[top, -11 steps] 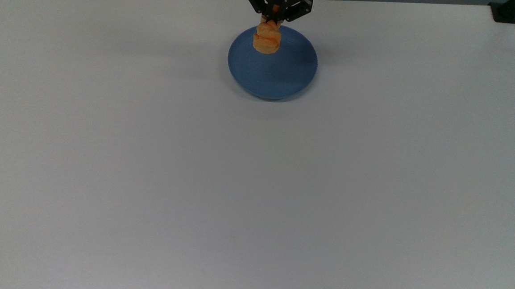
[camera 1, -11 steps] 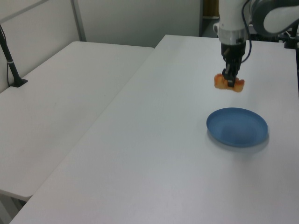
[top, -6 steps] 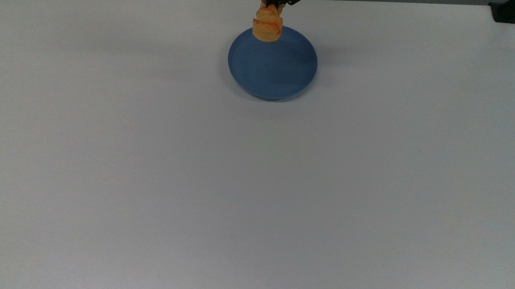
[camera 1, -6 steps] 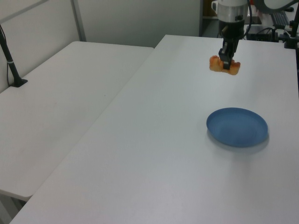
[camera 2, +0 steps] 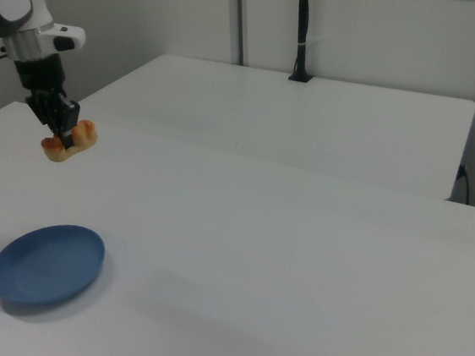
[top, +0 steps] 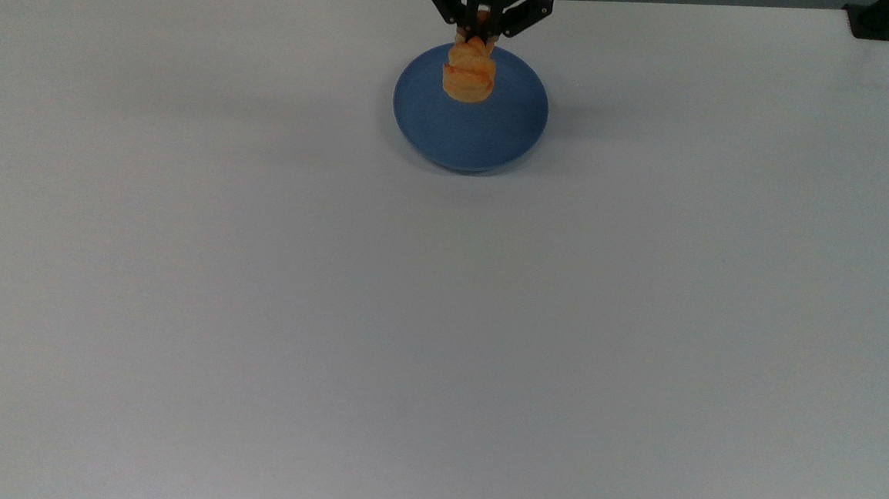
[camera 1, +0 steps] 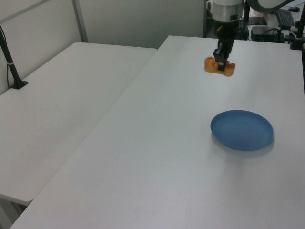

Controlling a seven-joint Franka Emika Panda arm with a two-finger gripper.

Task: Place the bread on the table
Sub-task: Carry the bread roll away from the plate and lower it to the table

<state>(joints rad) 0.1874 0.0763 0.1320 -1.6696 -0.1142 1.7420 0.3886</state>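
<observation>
We've got the bread clamped in the gripper, up in the air, carrying it. Next we lower it onto bare table, clear of the plate.

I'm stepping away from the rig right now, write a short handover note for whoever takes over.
Gripper: shut on the bread, holding it in the air above the table.
Blue plate: bare, sitting on the table; in the left view the bread hangs beyond it, toward the table's far end.
Done: bread picked up and lifted off the plate.
Left: carry it over bare tabletop clear of the plate, lower it, open the gripper, pull back.
</observation>
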